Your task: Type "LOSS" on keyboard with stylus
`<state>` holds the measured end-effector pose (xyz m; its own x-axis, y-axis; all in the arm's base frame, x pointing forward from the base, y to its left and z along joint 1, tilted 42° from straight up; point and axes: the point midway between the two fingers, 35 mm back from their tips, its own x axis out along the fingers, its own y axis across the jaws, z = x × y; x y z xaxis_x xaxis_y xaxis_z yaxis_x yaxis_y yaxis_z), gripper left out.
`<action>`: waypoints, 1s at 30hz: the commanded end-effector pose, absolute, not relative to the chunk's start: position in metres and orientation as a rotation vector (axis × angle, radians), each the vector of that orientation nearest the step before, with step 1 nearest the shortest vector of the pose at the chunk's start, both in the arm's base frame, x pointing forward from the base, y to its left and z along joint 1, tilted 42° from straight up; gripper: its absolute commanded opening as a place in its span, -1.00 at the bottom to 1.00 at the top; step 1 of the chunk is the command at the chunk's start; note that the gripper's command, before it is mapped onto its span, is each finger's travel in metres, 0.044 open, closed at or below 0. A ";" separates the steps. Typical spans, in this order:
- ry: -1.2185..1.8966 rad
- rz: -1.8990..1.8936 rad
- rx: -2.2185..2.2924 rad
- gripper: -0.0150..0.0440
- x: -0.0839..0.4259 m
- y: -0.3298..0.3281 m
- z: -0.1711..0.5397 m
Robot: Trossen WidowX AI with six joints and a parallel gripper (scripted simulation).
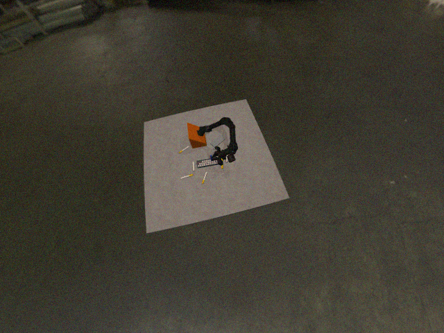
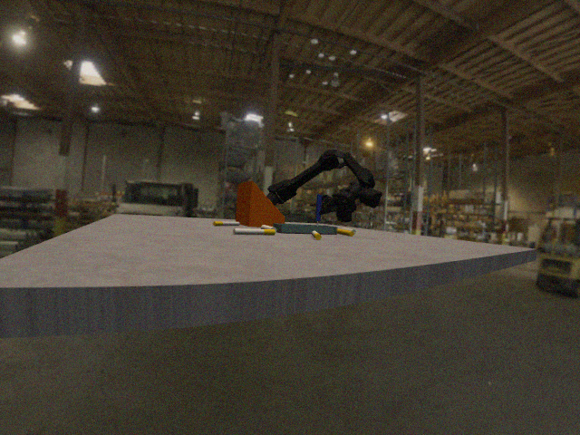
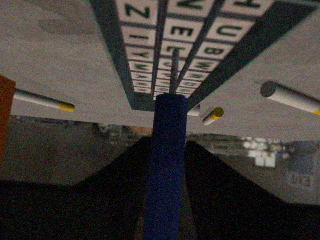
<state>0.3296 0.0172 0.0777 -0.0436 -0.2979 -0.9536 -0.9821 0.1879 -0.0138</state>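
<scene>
My gripper (image 1: 212,157) (image 2: 321,206) (image 3: 167,146) is shut on the blue stylus (image 2: 319,213) (image 3: 171,117) and holds it upright with its thin grey tip down. The keyboard (image 1: 206,164) (image 2: 304,228) (image 3: 116,55) lies flat below, a dark teal slab with rows of white letter keys. In the wrist view the tip (image 3: 174,62) is over the L key in the middle row, just past the E key (image 3: 180,32), and partly hides the letter. In the exterior view the tip reaches the keyboard's top edge; I cannot tell whether the key is pressed down.
An orange wedge block (image 1: 196,137) (image 2: 255,206) (image 3: 6,110) stands near the arm's base. Several white sticks with yellow ends lie around the keyboard, among them one stick (image 1: 186,176) (image 2: 253,231) and another stick (image 1: 205,177). All are on the grey table (image 1: 172,207) (image 2: 140,257).
</scene>
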 end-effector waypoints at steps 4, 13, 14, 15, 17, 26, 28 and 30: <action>1.524 0.917 -1.267 -0.22 0.330 0.020 0.075; 1.524 0.917 -1.267 -0.22 0.330 0.019 0.076; 1.524 0.917 -1.267 -0.22 0.330 0.019 0.076; 1.524 0.917 -1.268 -0.22 0.330 0.018 0.077; 1.524 0.917 -1.268 -0.22 0.329 0.014 0.082; 1.525 0.916 -1.269 -0.22 0.325 -0.007 0.104; 1.525 0.907 -1.259 -0.23 0.326 -0.005 0.101; 1.525 0.907 -1.259 -0.27 0.326 -0.005 0.101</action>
